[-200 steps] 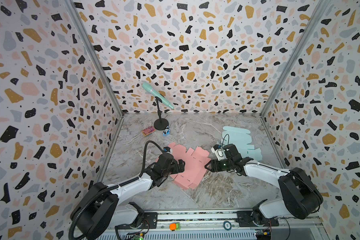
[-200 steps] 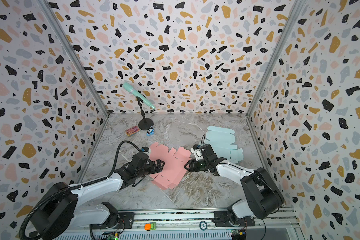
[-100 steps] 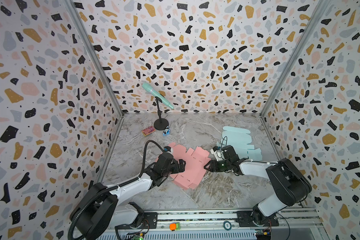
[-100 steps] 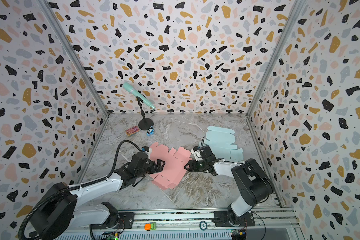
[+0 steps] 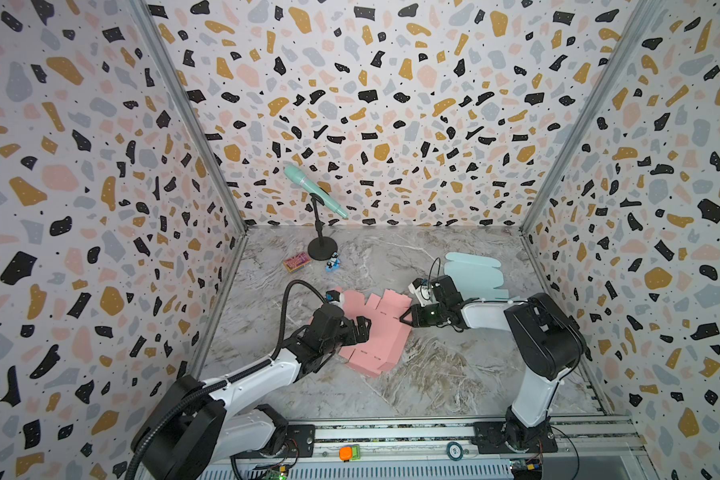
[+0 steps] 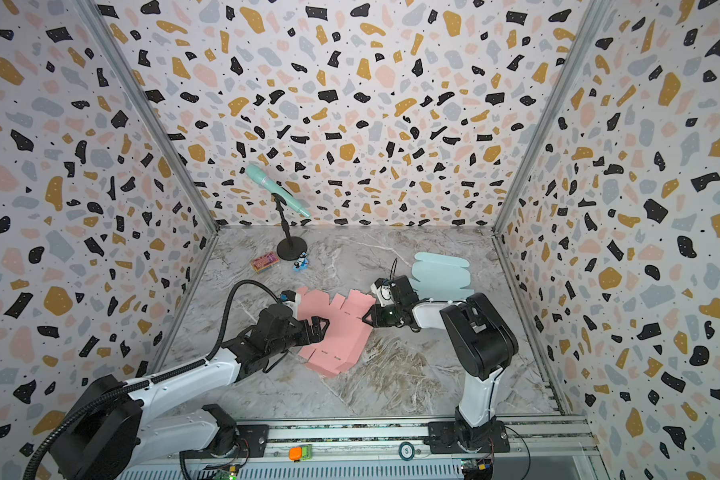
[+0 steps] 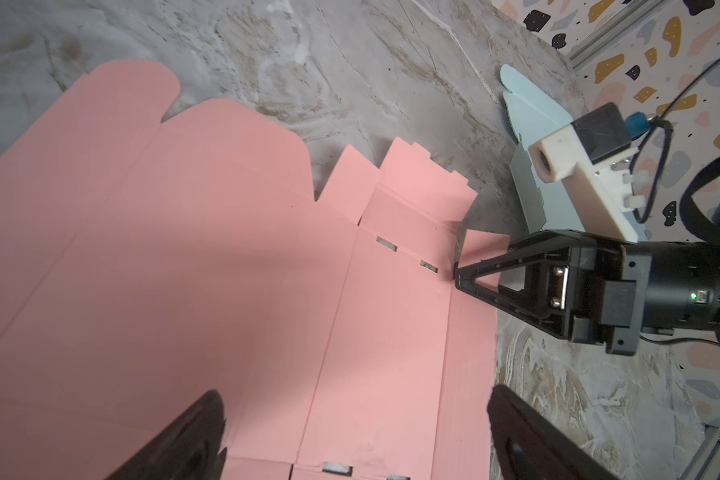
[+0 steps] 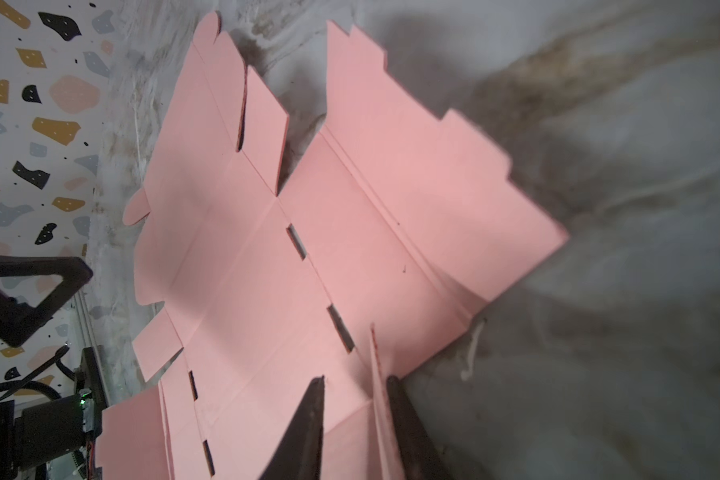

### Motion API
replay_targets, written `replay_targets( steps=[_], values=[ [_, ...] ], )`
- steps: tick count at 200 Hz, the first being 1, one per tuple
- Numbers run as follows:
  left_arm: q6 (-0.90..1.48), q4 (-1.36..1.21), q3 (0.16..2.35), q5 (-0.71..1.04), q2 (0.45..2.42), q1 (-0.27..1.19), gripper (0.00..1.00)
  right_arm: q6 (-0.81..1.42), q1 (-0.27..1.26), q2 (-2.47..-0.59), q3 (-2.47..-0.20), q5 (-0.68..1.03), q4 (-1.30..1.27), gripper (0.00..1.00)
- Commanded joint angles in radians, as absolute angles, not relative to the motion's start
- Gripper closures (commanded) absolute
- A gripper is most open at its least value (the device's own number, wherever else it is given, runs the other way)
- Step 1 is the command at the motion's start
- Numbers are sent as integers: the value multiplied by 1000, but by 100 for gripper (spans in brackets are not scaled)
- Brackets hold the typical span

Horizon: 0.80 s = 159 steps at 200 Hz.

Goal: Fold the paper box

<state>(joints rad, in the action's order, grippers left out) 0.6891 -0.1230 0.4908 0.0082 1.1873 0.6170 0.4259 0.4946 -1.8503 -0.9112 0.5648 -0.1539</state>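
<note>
Left gripper (image 5: 360, 329) sits over the left part of the pink box blank (image 5: 385, 336). Jaws are spread as wide as they go and hold nothing. In its wrist view the fingers (image 7: 175, 444) straddle the main panel. My read: it's parked there to pin the sheet when the far side gets lifted.

The blank lies flat and unfolded on the marble table (image 5: 433, 374), creases and slots facing up.

Right gripper (image 5: 405, 320) is at the blank's right edge, jaws narrow, straddling a side flap (image 8: 378, 382) that stands up off the sheet. Daylight shows between one finger and the flap, so it's not clamped yet. That flap is probably the first fold.

Just right of the pink blank, a pale blue blank (image 5: 474, 274) lies flat, looks spare.
</note>
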Motion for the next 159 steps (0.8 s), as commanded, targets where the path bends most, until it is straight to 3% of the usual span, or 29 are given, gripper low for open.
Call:
replay_targets(
  steps=[1, 48, 96, 159],
  values=[
    [692, -117, 478, -13, 1162, 612, 0, 359, 492, -1892, -996, 578, -98, 76],
    [698, -102, 471, -30, 1139, 612, 0, 294, 506, -1955, -1125, 589, -27, 77],
    [696, -108, 459, -44, 1127, 612, 0, 367, 508, -1779, -1002, 500, -39, 42],
    [676, -171, 422, -16, 1133, 612, 0, 575, 518, -1611, -736, 533, -191, 35]
  ],
)
